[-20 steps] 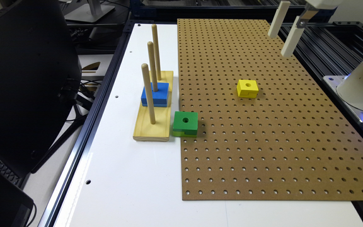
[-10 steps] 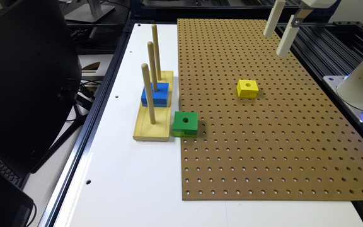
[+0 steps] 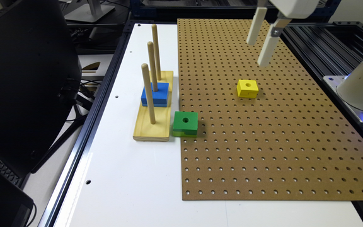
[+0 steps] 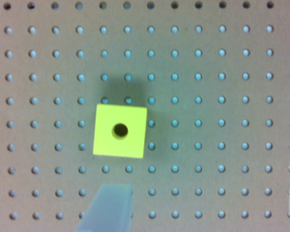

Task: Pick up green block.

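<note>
The green block (image 3: pixel 185 123), dark green on top with a lime bottom layer and a round centre hole, lies at the pegboard's edge beside the wooden peg base (image 3: pixel 152 123). My gripper (image 3: pixel 256 53) hangs in the air far from it, toward the exterior view's upper right, above and just beyond the yellow block (image 3: pixel 247 88). In the wrist view the gripper (image 4: pixel 201 195) is open, its fingers (image 4: pixel 108 208) wide apart with nothing between them. The yellow block (image 4: pixel 120 131) lies below on the board, beside the span of the fingers.
The peg base carries three upright wooden pegs (image 3: pixel 148 93), and a blue block (image 3: pixel 155 94) sits on the middle one. The brown pegboard (image 3: pixel 263 142) covers the table's right part. A black monitor (image 3: pixel 24 82) stands at the exterior view's left, and the robot base (image 3: pixel 362 88) at its right.
The gripper has moved toward the exterior view's left and lower, coming nearer the yellow block. The blocks have not moved.
</note>
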`<move>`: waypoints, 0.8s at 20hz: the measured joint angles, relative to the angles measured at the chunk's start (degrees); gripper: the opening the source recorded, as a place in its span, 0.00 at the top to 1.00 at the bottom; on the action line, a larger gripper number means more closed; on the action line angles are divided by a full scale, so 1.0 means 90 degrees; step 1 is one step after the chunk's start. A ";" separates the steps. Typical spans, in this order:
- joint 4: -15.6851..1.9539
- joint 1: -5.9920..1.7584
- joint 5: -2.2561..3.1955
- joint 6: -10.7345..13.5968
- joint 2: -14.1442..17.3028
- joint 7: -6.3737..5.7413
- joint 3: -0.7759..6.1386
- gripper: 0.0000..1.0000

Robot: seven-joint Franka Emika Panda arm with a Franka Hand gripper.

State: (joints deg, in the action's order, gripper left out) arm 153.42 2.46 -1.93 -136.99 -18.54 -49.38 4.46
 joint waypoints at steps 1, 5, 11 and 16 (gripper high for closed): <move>-0.0060 0.0000 0.0000 0.0000 0.0067 -0.0009 0.0012 0.00; -0.0209 -0.0001 0.0000 0.0000 0.0234 -0.0033 0.0042 0.00; -0.0432 0.0002 -0.0013 0.0000 0.0383 -0.0153 0.0170 0.00; -0.0817 -0.0002 -0.0013 -0.0003 0.0789 -0.0263 0.0276 0.00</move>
State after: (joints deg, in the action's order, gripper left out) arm 146.06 2.44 -2.05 -137.02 -11.44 -51.75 6.94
